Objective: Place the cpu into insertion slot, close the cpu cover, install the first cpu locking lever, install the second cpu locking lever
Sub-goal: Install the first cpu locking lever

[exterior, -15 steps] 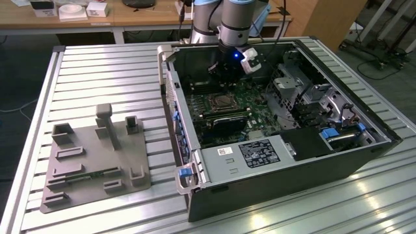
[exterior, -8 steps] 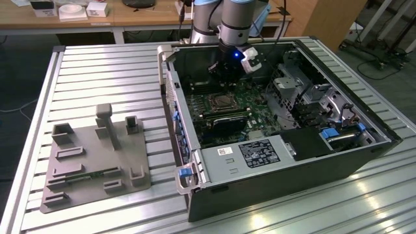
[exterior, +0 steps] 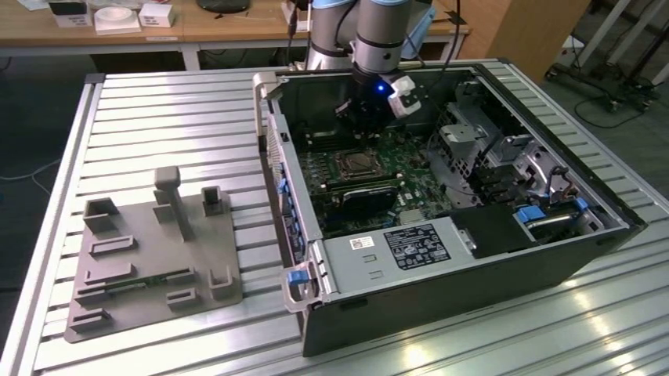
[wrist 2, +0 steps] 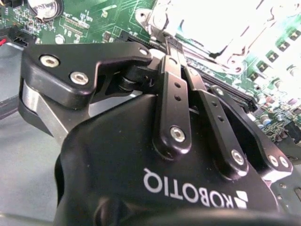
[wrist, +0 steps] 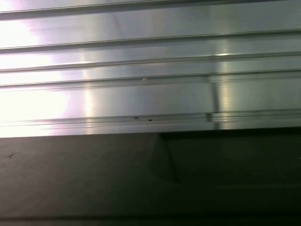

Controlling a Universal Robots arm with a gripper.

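- Second wrist view, nearest the lens: the gripper's (wrist 2: 164, 44) glossy black moulded body, with matte black link bars pinned by small silver screws.
- The bars fold inward from both sides and meet at one point, so the fingers (wrist 2: 162, 56) look clenched together. Nothing can be made out between them.
- Just past the fingertips lies the insertion slot (wrist 2: 221, 28), a square of silvery metal washed out by glare. It sits directly ahead of the tips, which point at its near edge.
- The cpu, a small flat square chip, cannot be picked out in that glare. I cannot tell whether it is seated.
- Around the slot spreads the green circuit board (wrist 2: 94, 19), studded with small components.
- First wrist view: ribbed, shiny aluminium slats of the worktop (wrist: 141, 94) next to a dull dark flat surface.
- Exterior view, nearest: the open black steel computer case (exterior: 460, 305), lying on its side on the slatted worktop (exterior: 157, 125).
- Beside the case, on the exterior view's left, a grey plastic fixture plate (exterior: 136, 235) with upright posts rests well apart from the work.
- Deeper in the case, the insertion slot (exterior: 356, 164) shows as a dark square with a silvery rim.
- The gripper (exterior: 359, 125) hangs close over the slot's far side, so the slot lies toward the camera from the tips.
- Farthest, the grey robot arm (exterior: 377, 31) drops in from above.
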